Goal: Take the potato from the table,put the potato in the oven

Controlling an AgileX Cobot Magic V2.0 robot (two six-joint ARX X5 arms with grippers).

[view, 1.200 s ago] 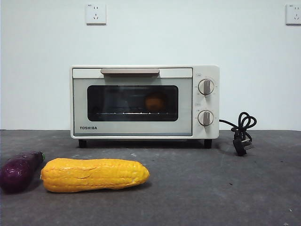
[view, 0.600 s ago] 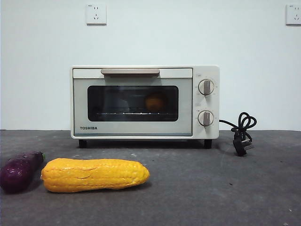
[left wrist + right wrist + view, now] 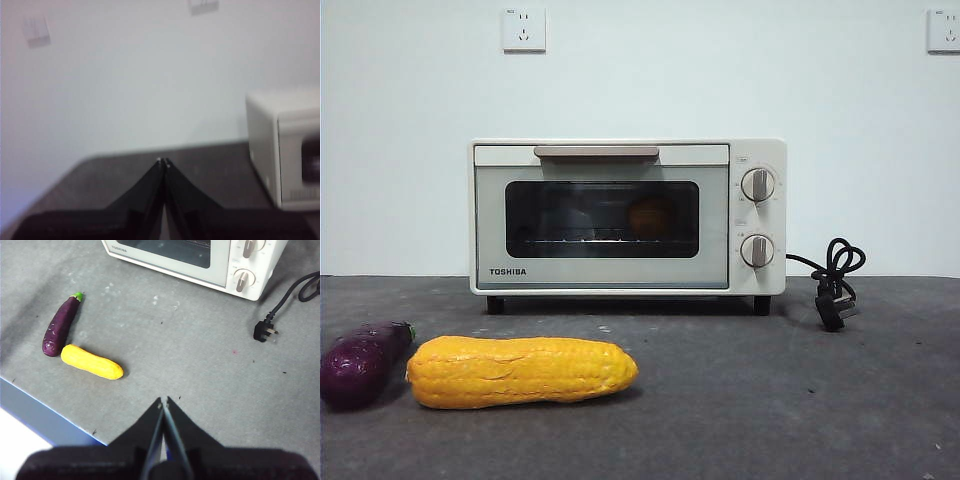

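Above the table (image 3: 200, 355), both grippers (image 3: 163, 161) (image 3: 163, 400) closed, empty.

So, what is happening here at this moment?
Nothing is being handled now. The potato sits inside the oven, seen through the closed glass door. The corn and the eggplant lie on the table in front. The left gripper and the right gripper are both shut, hold nothing and are away from the oven. The plug lies loose on the table.
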